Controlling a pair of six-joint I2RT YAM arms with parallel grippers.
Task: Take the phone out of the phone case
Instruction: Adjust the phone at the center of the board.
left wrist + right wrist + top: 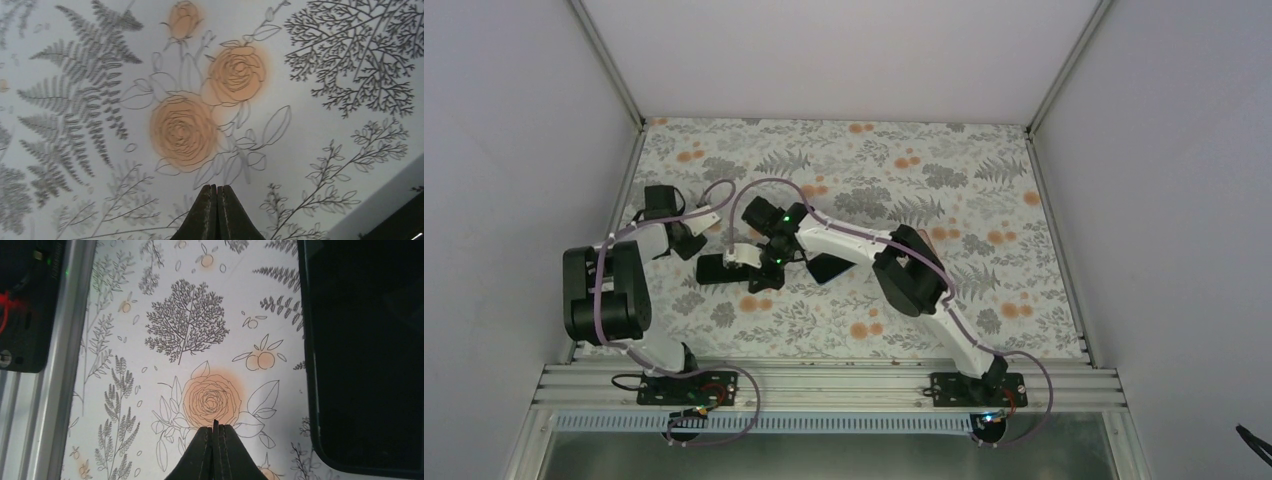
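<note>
A black slab with a raised rim [720, 268] lies on the floral cloth; it fills the right of the right wrist view [365, 355], and I cannot tell whether it is the phone in its case or one alone. A second dark flat piece [829, 267] lies under the right arm. My right gripper [759, 282] [215, 427] is shut just beside the rimmed slab, over an orange rose, with a thin dark sliver between its tips. My left gripper [694, 248] [217, 187] is shut and empty above the cloth, left of the slab, whose dark corner [400, 220] shows at the lower right.
The floral cloth [944, 180] covers the table between white walls. An aluminium rail [824, 385] with both arm bases runs along the near edge; the rail [70, 340] and the left base [25, 305] show at the left of the right wrist view.
</note>
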